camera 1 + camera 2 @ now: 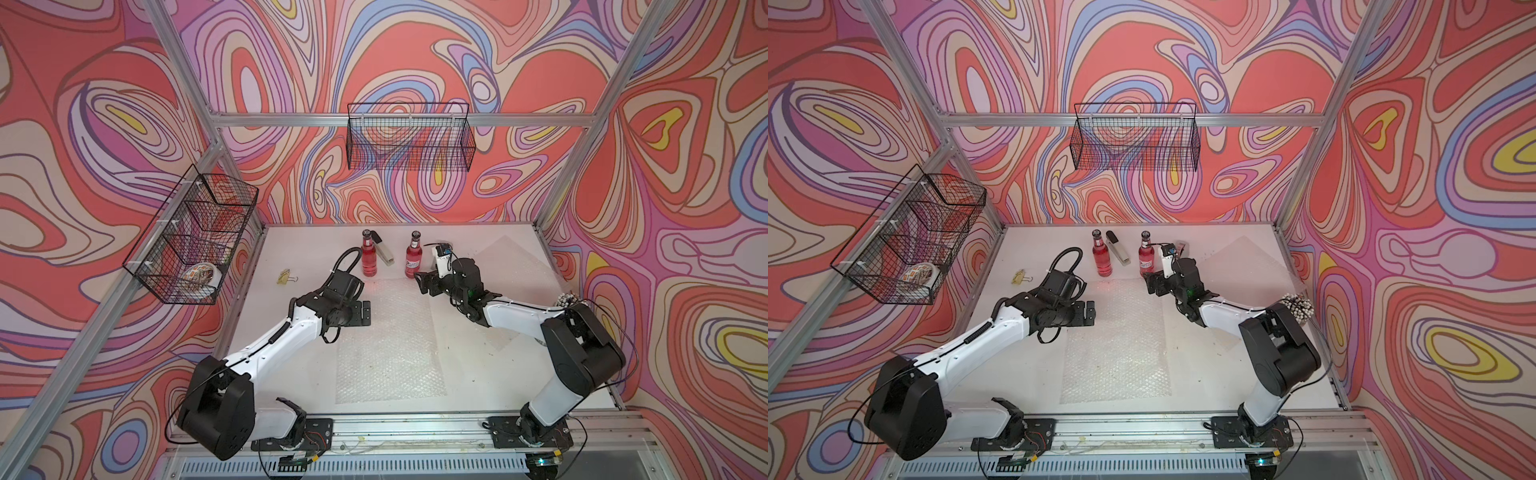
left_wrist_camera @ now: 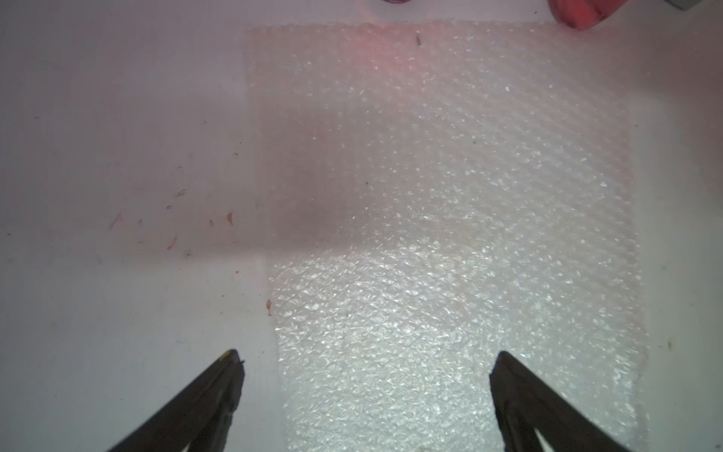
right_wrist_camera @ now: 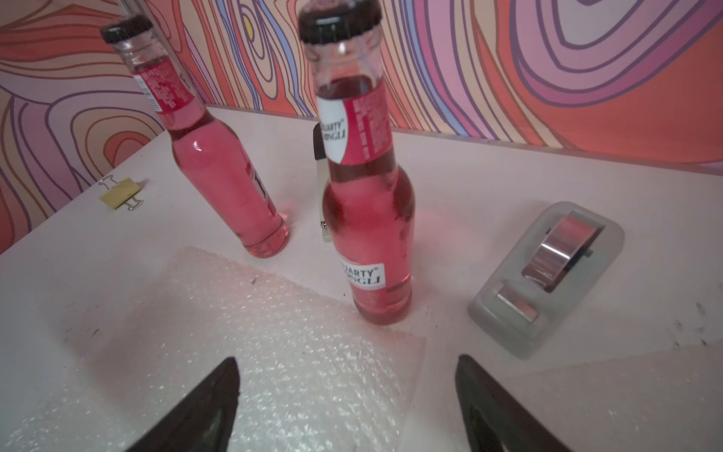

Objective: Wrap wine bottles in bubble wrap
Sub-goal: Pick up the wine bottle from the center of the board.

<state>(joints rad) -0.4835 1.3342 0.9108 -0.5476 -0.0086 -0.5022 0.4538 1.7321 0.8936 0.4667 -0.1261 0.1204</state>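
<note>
With my left gripper (image 2: 367, 354) and right gripper (image 3: 347, 360) both spread empty, I'd take the labelled bottle (image 3: 367, 219), upright near the back edge of the table (image 1: 303, 245) just beyond the bubble wrap (image 1: 390, 345), low on its body.

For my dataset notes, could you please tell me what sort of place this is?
Probably a robot data-collection cell: an aluminium frame, swirl-patterned backdrop walls, and the left arm and right arm mounted at the front of a white table.
</note>
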